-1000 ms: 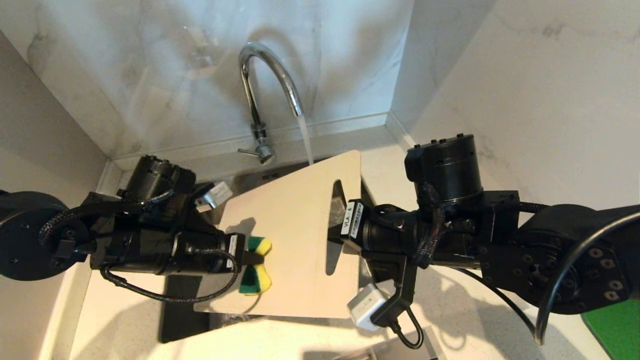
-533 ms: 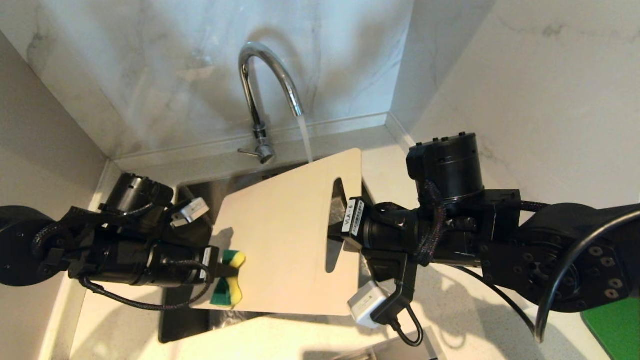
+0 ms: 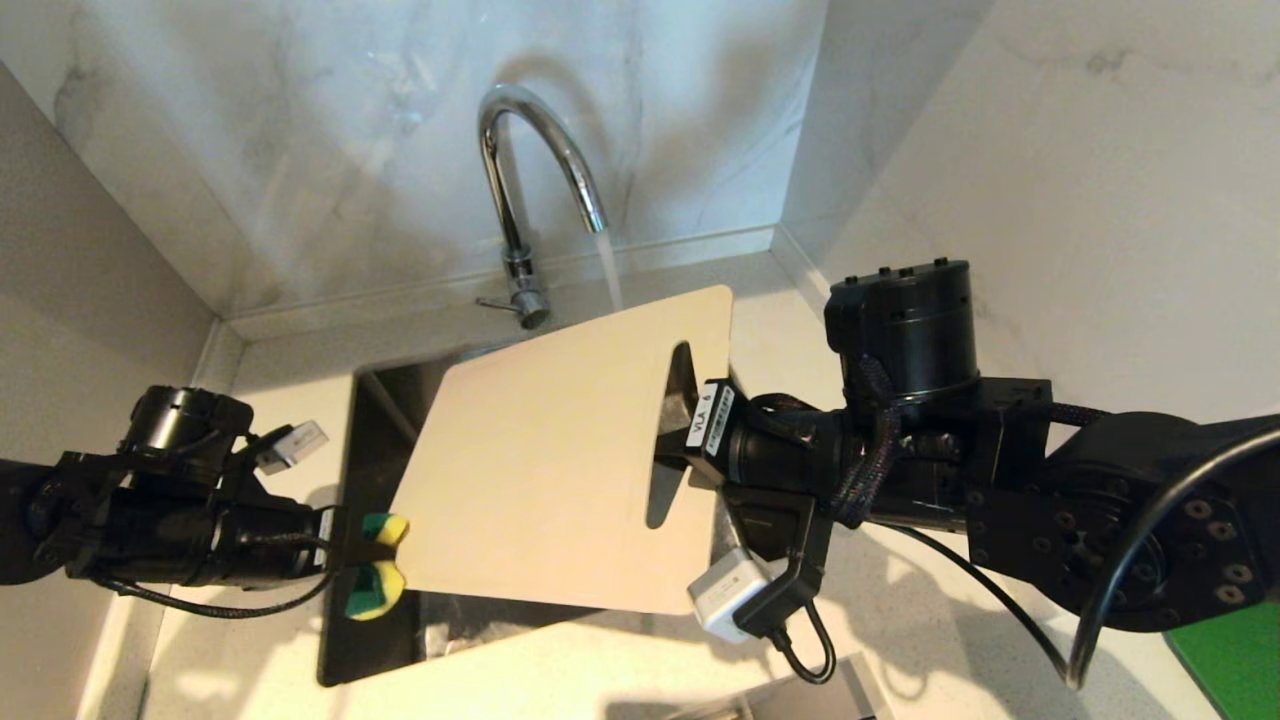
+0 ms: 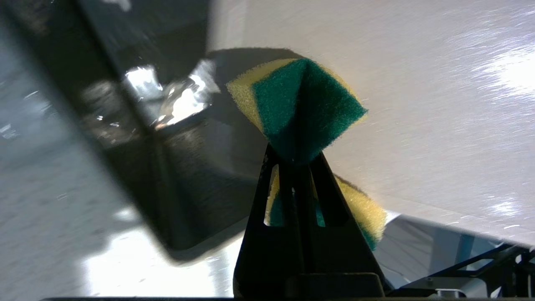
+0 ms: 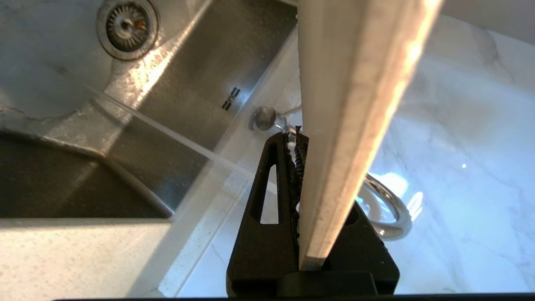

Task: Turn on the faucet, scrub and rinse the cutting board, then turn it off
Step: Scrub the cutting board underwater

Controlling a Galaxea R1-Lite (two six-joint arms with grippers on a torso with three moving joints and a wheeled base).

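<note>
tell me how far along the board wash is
Done: the faucet is on, water running. In hand: the right gripper holds the cutting board over the sink; the left gripper pinches the sponge at the board's edge. Left: finishing the scrub and rinse, then closing the tap.

Pale marble-veined walls (image 3: 300, 120) fill the upper frame and meet in a corner (image 3: 790, 200) at upper right. A light speckled counter (image 3: 560, 680) runs along the bottom and both sides, with a raised ledge (image 3: 400, 300) along the back wall. A dark steel sink (image 3: 370, 620) sits at lower centre-left. A green mat (image 3: 1235, 660) shows at lower right. Bright light glares off the counter.
</note>
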